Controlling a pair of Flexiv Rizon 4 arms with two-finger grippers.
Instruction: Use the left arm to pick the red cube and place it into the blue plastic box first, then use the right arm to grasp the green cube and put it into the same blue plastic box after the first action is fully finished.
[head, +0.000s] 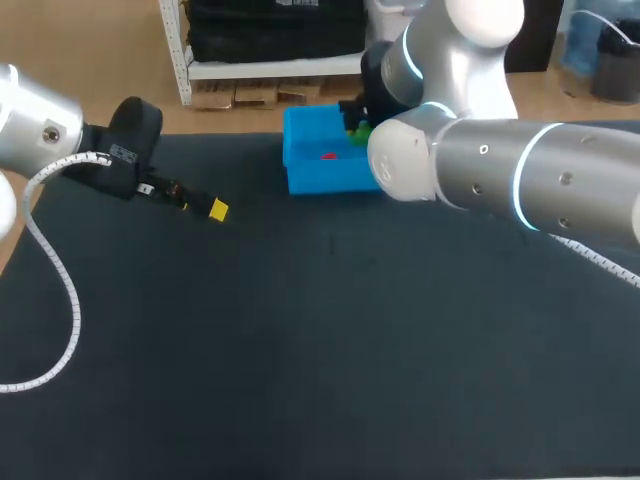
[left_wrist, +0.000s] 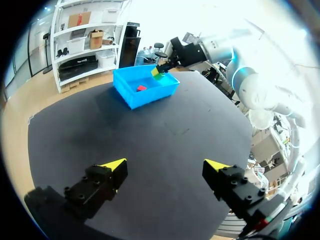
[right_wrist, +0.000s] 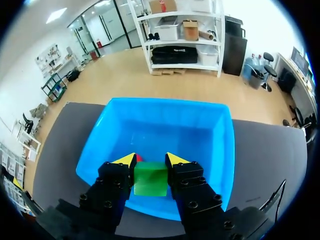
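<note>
No text, number or sign can be read in any view. A small white label (head: 122, 153) is seen on the black wrist housing (head: 138, 125) of the left arm, at about ten o'clock from the middle of the dark table (head: 320, 340). Its print is too small to be made out.

Dark table (head: 300, 350) with a blue plastic box (head: 320, 182) near its far edge
</note>
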